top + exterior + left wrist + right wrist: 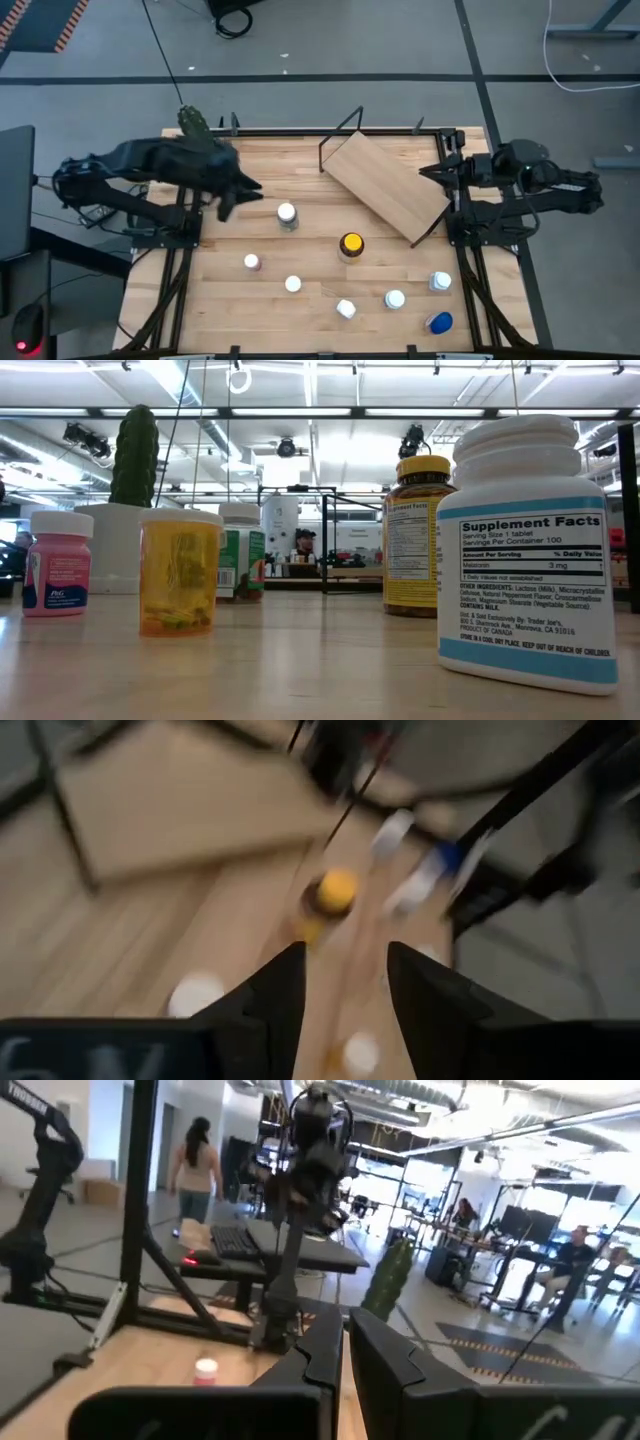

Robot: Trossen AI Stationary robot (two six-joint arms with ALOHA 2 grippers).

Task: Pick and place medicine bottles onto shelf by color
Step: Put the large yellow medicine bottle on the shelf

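Several small medicine bottles stand upright on the plank table: a white-capped one (pixel 287 213), the larger yellow-capped one (pixel 351 243), a pink one (pixel 251 262), white-capped ones (pixel 292 284) (pixel 395 298) and a blue-capped one (pixel 439 322). The light-wood shelf (pixel 385 185) stands at an angle at the far middle. My left gripper (pixel 238 196) is open and empty, just left of the white-capped bottle; its wrist view (pixel 345 990) looks toward the yellow cap (pixel 337 890). My right gripper (pixel 428 172) is shut and empty at the shelf's right end, and also shows in its wrist view (pixel 343 1355).
A green cactus (pixel 195 122) in a white pot (pixel 110 545) stands at the table's far left corner. The low view shows pink (pixel 58 565), orange (pixel 180 572), yellow-capped (pixel 418 535) and large white (pixel 527 550) bottles close up. People are in the room beyond (pixel 195 1165).
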